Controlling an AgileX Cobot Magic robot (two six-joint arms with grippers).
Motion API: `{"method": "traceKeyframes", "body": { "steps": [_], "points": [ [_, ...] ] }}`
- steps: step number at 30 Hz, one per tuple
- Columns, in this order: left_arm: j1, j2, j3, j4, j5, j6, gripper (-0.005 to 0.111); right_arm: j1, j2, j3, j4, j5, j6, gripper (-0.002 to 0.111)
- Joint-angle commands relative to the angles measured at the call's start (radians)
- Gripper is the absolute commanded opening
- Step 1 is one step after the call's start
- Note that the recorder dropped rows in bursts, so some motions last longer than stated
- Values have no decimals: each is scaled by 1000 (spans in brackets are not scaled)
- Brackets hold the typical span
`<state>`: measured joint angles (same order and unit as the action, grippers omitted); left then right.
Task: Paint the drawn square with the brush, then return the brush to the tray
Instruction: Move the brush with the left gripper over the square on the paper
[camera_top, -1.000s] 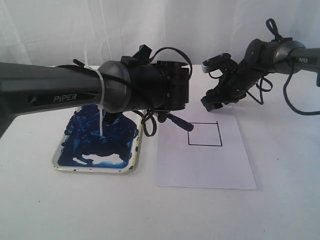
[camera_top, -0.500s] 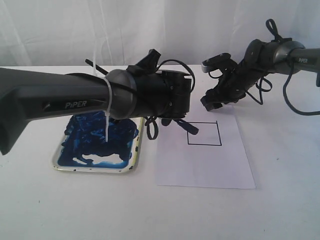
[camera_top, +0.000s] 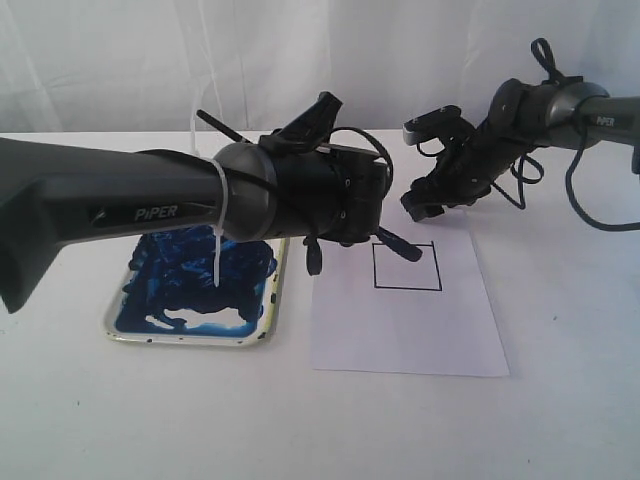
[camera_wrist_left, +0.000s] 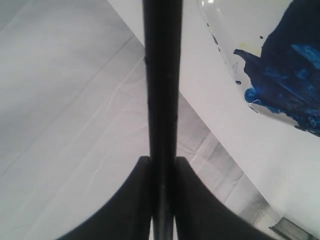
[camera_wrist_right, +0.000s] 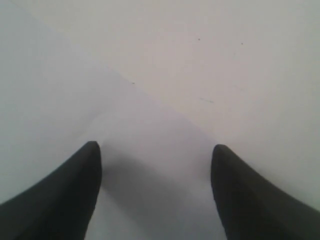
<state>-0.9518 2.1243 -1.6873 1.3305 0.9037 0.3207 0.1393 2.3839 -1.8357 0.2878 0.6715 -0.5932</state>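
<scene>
The left claw (camera_wrist_left: 162, 167) is clamping the brush (camera_top: 398, 245) tight between its fingers. Over the last second it has been carrying the brush away from the tray (camera_top: 190, 341), which is lying on the desk (camera_top: 560, 400) well off the left side of the drawn square (camera_top: 407, 268) in the exterior view. The brush tip is now reaching over the square's top edge, near its right corner. Whether it is touching the paper sheet (camera_top: 400, 340) I cannot tell. The square is showing blank inside, so painting is likely just beginning. The right claw (camera_top: 425, 205) is hanging just behind the square's top edge, fingers spread apart, holding nothing.
</scene>
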Motion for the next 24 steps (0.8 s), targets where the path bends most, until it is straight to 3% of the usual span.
{"method": "traceKeyframes", "body": {
  "steps": [1,13,18,24],
  "points": [
    [-2,-2,-2,20,-9,-6,0,-1,38,19,-38,26,-16,60],
    [11,20,-4,68,-50,-30,0,-1,38,19,-38,29,-16,60],
    [8,63,-114,36,-11,-8,0,-1,38,19,-38,29,-16,60],
    [4,91,-118,12,-11,46,0,-1,38,19,-38,27,-16,60]
  ]
}}
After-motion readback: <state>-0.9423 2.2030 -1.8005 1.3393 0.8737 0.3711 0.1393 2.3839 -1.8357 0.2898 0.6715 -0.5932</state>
